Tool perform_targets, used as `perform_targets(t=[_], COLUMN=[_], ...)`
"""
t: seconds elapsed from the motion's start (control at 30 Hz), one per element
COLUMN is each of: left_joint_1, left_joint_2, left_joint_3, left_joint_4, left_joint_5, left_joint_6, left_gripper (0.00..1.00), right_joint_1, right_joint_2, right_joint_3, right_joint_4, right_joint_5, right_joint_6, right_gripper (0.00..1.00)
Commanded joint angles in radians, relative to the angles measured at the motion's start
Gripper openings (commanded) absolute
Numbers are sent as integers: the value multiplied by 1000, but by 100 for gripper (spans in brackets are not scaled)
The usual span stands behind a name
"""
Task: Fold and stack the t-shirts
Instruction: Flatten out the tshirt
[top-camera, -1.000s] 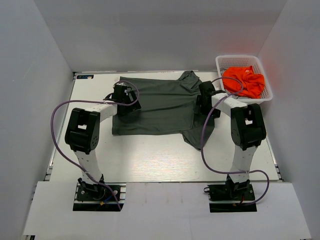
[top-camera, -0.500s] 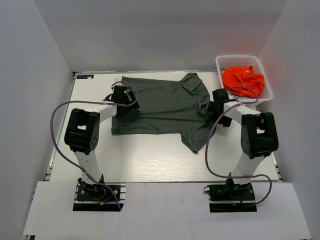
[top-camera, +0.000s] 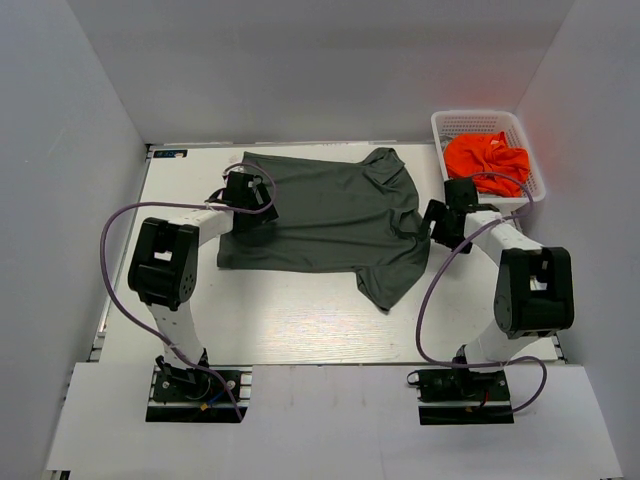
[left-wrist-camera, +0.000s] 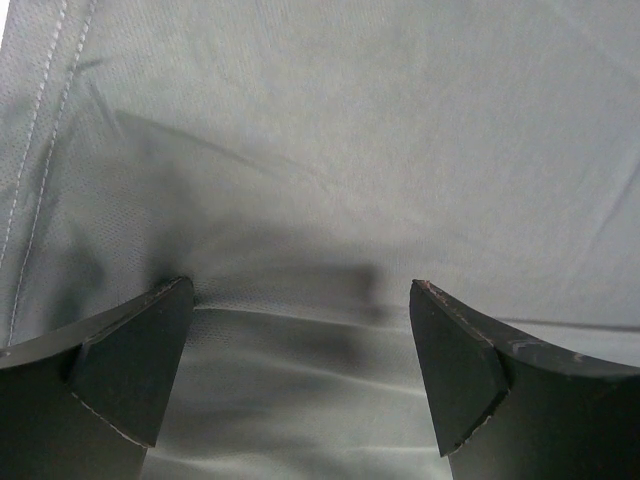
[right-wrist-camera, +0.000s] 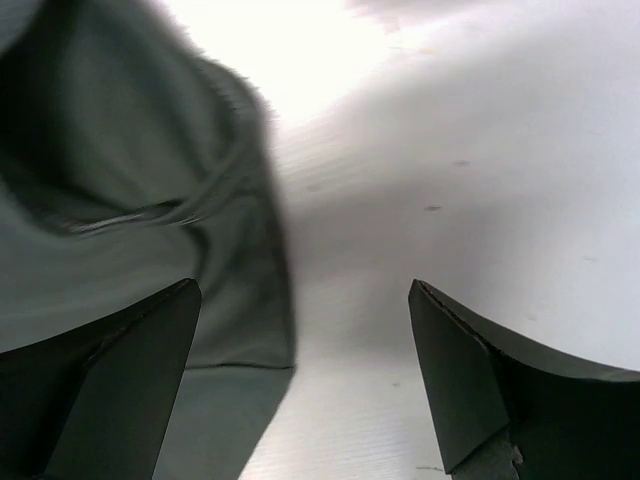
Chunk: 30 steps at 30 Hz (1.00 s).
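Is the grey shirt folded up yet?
Not folded. The grey shirt lies spread wide and flat on the table.

You're looking at a white counter (top-camera: 300, 320) boxed in by plain pale grey walls (top-camera: 300, 70) at the back and both sides, lit brightly and evenly, with a soft glare patch mid-counter.

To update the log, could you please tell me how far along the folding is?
Done: grey t-shirt spread flat, unfolded. In hand: left pincer open over its fabric, right pincer open beside its edge. Left: all folds, stacking, and the orange t-shirt bunched in the basket.
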Motion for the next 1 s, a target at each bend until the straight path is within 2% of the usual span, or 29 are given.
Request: perform_targets(t=[0.0, 0.07, 0.2, 0.23, 0.27, 0.33, 0.5, 0.73, 0.97], left_joint_1=[2, 2, 2, 2, 2, 2, 22, 22, 22], left_joint_2=[-26, -46, -89, -90, -90, -71, 44, 203, 349], left_joint_3=[-17, 16, 67, 90, 102, 132, 245, 420, 549], left_joint_4=[-146, -146, -146, -137, -137, -137, -167, -189, -225], left_joint_5=[41, 57, 69, 69, 69, 57, 43, 15, -52], left_joint_6=[37, 46, 80, 80, 93, 106, 115, 136, 146], left_gripper=[100, 100, 100, 100, 100, 100, 100, 100, 100], right_joint_1=[44, 81, 139, 144, 144, 144, 144, 131, 133], right_joint_2=[-40, -23, 60, 118, 138, 227, 385, 459, 551], right_joint_3=[35, 92, 213, 279, 279, 385, 561, 584, 695], right_joint_4=[60, 82, 74, 73, 67, 33, -47, -35, -24], right_joint_5=[-152, -168, -102, -51, -44, -36, 2, -13, 102], right_joint_6=[-98, -120, -132, -122, -117, -88, -95, -151, -180], right_gripper=[90, 90, 90, 90, 90, 90, 90, 90, 90])
